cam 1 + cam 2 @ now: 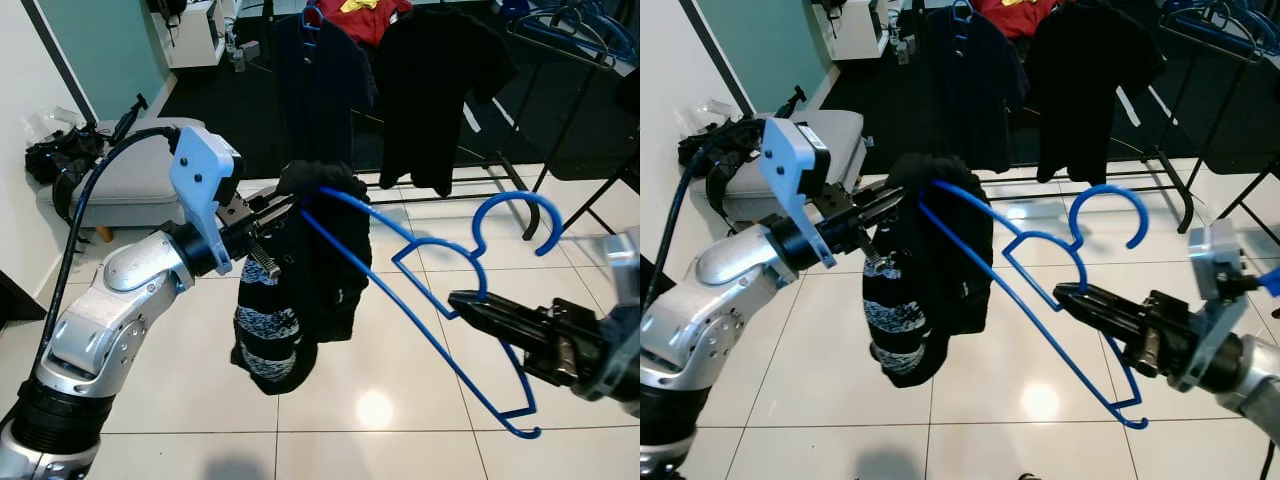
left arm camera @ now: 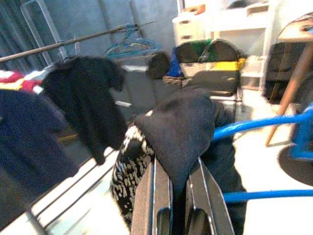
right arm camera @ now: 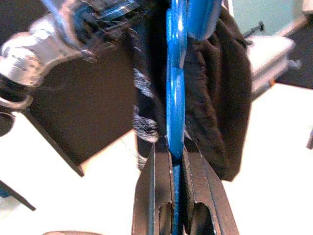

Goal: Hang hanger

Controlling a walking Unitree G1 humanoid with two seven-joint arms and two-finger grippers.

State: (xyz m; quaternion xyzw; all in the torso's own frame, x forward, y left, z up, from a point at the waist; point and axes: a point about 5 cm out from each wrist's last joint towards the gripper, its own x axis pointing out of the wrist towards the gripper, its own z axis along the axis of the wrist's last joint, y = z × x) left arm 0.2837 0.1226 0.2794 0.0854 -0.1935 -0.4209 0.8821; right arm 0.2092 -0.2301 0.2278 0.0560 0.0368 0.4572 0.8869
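Hanger (image 1: 420, 300) long axis 10-to-4 between hands. Right hand (image 1: 462, 302) pinching neck below hook; left hand (image 1: 285, 205) pinching garment (image 1: 300, 290). Rail (image 1: 450, 185) at 12, beyond.

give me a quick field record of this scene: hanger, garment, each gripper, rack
hanger: blue plastic hanger, held tilted in mid-air
garment: dark garment with a black-and-white patterned part, draped over one hanger end
left gripper: shut on the garment at the hanger end
right gripper: shut on the hanger near its hook
rack: black clothes rack behind, dark shirts hanging on it
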